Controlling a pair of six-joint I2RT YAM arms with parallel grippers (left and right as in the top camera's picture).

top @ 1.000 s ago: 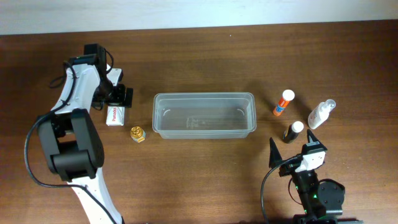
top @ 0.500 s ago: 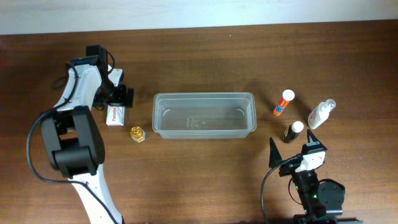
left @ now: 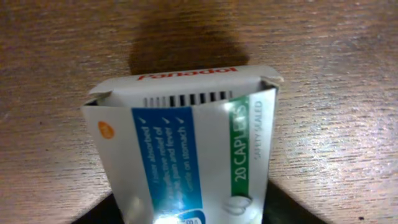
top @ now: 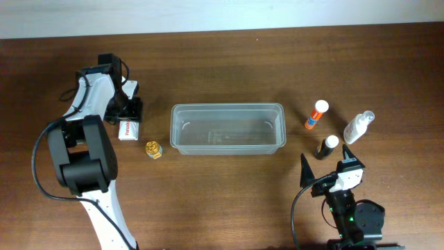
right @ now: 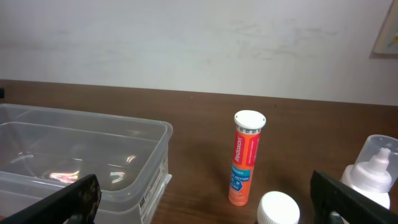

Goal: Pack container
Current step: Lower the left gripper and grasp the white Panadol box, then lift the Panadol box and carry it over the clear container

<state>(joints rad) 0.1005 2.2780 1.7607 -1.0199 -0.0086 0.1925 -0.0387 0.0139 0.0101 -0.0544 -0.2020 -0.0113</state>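
the container (top: 227, 106) — clear, rectangular, upright and open-topped, long side crosswise.

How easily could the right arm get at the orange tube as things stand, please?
Not very easily: the right gripper is open and faces the orange tube, which stands upright with the white-capped dark bottle between them. That bottle might get nudged.

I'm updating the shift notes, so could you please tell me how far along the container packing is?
Done: nothing yet; the container is empty. In hand: the left pincer is down at the medicine box; a grip isn't confirmable. Left: that box, the gold jar, orange tube, dark bottle and spray bottle all sit on the table; the right pincer is open, holding nothing.
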